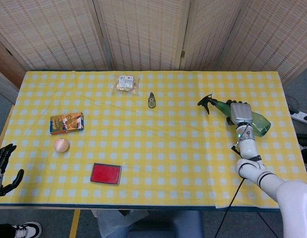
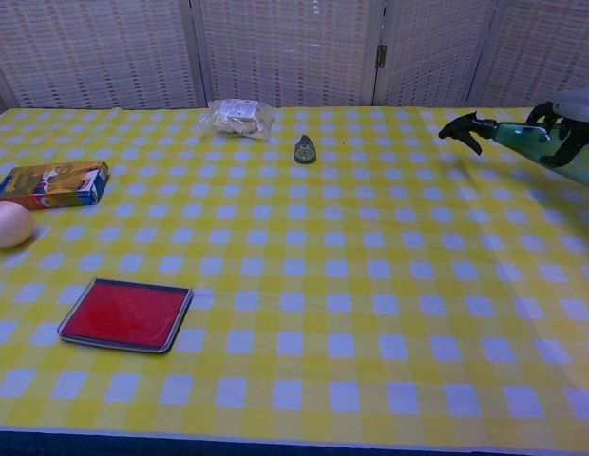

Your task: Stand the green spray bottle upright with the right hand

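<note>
My right hand grips the green spray bottle around its body at the right side of the yellow checked table. The bottle is lifted off the cloth and lies tilted, its black nozzle pointing left. The chest view has the same bottle near the right edge, nozzle raised above the table, with the right hand's fingers wrapped over it. My left hand hangs off the table's left front corner with its fingers apart, holding nothing.
A small dark correction tape dispenser and a wrapped snack packet lie at the back middle. An orange box, a pale ball and a red flat case sit on the left half. Wicker screens stand behind.
</note>
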You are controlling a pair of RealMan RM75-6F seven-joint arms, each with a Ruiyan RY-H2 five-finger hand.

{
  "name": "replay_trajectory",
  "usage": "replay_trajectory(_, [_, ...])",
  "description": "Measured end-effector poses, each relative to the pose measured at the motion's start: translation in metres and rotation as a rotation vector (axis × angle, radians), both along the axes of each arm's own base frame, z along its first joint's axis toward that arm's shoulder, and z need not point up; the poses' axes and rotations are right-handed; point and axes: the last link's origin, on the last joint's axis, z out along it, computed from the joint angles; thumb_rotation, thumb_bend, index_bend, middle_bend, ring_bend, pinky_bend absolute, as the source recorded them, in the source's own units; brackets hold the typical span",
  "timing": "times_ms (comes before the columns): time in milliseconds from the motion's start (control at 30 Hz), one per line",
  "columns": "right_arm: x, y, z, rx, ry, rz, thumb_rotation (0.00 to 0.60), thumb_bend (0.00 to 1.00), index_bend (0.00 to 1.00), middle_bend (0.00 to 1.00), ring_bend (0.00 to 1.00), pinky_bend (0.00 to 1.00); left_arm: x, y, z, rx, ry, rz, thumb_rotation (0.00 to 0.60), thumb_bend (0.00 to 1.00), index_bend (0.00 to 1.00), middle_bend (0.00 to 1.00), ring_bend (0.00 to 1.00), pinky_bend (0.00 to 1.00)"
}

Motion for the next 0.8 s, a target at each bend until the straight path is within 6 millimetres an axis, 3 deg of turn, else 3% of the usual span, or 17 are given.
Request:
replay_trajectory(167, [0.022,0.006,0.001,-0.086,-0.210,0.123,0.600,0.48,0.52,0.56,0.59,0.61,0.002,-0.001,-0.001,0.000,0.005,-0.007,0.049,0.41,0.00,0.09,0.09,0.13])
replay_trajectory(533, [0.050,0.043,-0.018,-0.203,-0.920,0.275,0.600,0.47,0.52,0.57,0.61,0.61,0.003,-0.002,-0.001,0.003,0.009,-0.013,0.049,0.41,0.00,0.09,0.09,0.13])
replay_trajectory(800, [0.057,0.070,-0.037,-0.252,-1.184,0.430,0.600,0.47,0.52,0.57,0.61,0.61,0.004,-0.001,-0.004,-0.008,0.015,-0.011,0.046,0.41,0.00,0.09,0.10,0.13])
